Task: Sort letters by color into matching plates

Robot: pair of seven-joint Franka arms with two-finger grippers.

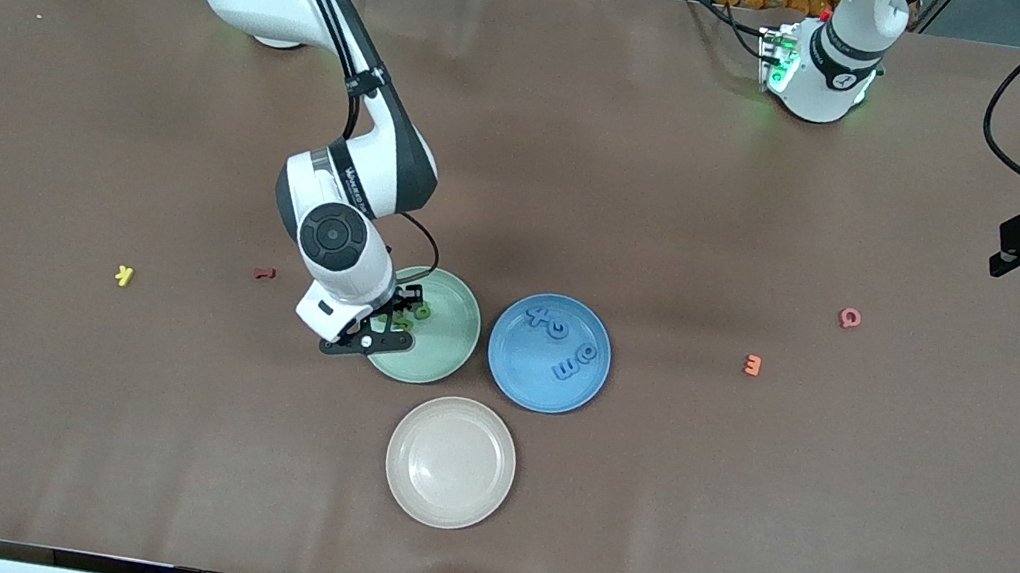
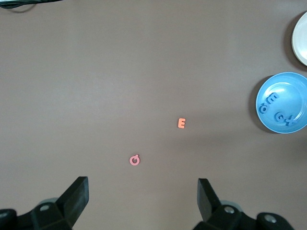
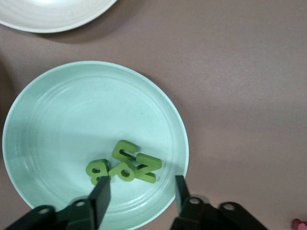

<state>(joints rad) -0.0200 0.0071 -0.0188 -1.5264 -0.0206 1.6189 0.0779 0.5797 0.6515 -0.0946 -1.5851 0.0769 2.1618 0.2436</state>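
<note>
Right gripper (image 1: pixel 395 310) low over the mint green plate (image 1: pixel 449 358), jaws parted and holding nothing; four green letters (image 3: pixel 123 165) lie just under them in a touching cluster on the plate floor, toward the rim at the right arm's end. Release looks done, so the step in hand reads as the retreat: best to lift straight up before swinging away, so a finger does not drag the cluster or tip the plate's edge. Left gripper (image 2: pixel 143 194) waits, spread wide and empty, up at the left arm's end of the table, over bare table close by the pink letter (image 1: pixel 850 318), with the orange letter (image 1: pixel 753 365) a little nearer the front camera. Blue plate (image 1: pixel 591 390) holds four blue letters (image 1: pixel 567 346); cream plate (image 1: pixel 404 488) empty. Yellow letter (image 1: pixel 124 274) and red letter (image 1: pixel 265 273) lie on bare table toward the right arm's end. Orientation: green letters lie flat, faces up, long axes at mixed angles; which characters they are is hard to read, possibly a Z among them.
</note>
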